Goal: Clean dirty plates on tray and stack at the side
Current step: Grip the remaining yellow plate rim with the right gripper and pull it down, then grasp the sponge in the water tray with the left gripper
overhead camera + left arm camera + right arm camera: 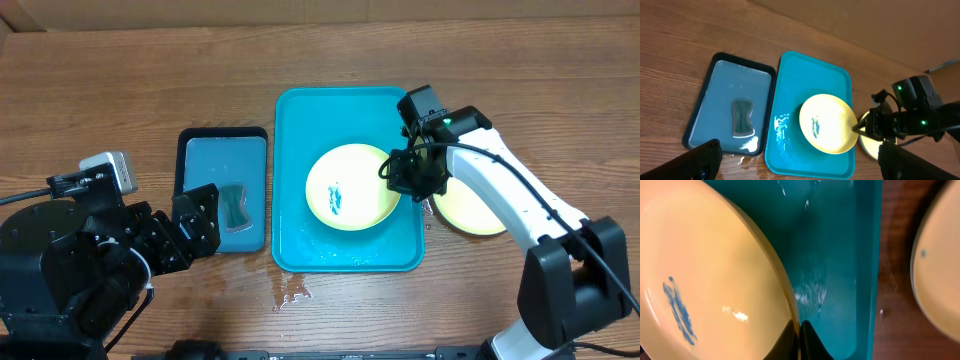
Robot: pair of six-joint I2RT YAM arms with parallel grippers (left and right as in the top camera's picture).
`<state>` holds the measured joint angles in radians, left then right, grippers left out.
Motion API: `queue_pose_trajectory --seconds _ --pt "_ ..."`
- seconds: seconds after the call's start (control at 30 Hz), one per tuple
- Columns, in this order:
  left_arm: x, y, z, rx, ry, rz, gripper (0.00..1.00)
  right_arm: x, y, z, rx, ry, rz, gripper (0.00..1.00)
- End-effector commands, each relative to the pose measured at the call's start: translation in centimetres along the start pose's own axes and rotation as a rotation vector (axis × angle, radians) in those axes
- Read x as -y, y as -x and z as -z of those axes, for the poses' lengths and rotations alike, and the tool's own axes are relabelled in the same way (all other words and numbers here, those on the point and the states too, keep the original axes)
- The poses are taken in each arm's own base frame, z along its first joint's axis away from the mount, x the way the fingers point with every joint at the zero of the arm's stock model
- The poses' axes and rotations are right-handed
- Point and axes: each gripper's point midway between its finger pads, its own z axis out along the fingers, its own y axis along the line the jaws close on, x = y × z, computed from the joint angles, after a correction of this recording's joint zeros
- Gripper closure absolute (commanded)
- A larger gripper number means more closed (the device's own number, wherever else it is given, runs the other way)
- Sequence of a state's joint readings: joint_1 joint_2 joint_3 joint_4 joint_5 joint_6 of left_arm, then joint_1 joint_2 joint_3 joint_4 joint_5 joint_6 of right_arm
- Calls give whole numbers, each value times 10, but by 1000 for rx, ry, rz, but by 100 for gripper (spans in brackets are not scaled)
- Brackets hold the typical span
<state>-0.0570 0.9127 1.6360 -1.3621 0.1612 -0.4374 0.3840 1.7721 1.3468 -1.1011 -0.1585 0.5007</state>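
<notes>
Roughly partway, I judged: a side plate (478, 210) sat on the worktop (150, 80) beside the tray (300, 130); my right tool (400, 184) pinched the smeared plate (350, 190) by its rim, left tool (198, 222) wide, empty.

Two plates (362, 178) (466, 214), two trays (330, 120) (215, 160), one sponge (236, 208)

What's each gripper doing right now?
Left gripper: open, holding nothing.
Right gripper: shut on the rim of the smeared plate in the tray.
</notes>
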Motion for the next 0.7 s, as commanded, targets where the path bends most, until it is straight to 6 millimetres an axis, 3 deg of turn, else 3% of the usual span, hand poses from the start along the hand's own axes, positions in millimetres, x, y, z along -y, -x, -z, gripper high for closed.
queue_pose_trajectory --seconds 0.0,0.1,0.23,0.33,0.4,0.57,0.67 --pt "-1 4 2 17 7 -5 0 -12 -15 -10 -13 -6 -185 96" --pt "-2 1 2 3 10 -4 0 -14 -20 -29 44 -48 -288 96" --pt "-4 -3 2 -14 20 -21 0 7 -24 -56 151 -144 -434 96" --pt "-7 -9 1 -39 30 -66 0 14 -32 -72 138 -133 -461 96" --pt "-10 -15 0 -71 41 -81 0 6 -32 -74 120 -94 -408 87" --pt "-16 -21 -13 -132 69 -144 0 -20 -14 -40 190 1 -155 76" --pt "-38 -35 -35 -236 170 -120 9 -41 -3 11 301 87 30 68"
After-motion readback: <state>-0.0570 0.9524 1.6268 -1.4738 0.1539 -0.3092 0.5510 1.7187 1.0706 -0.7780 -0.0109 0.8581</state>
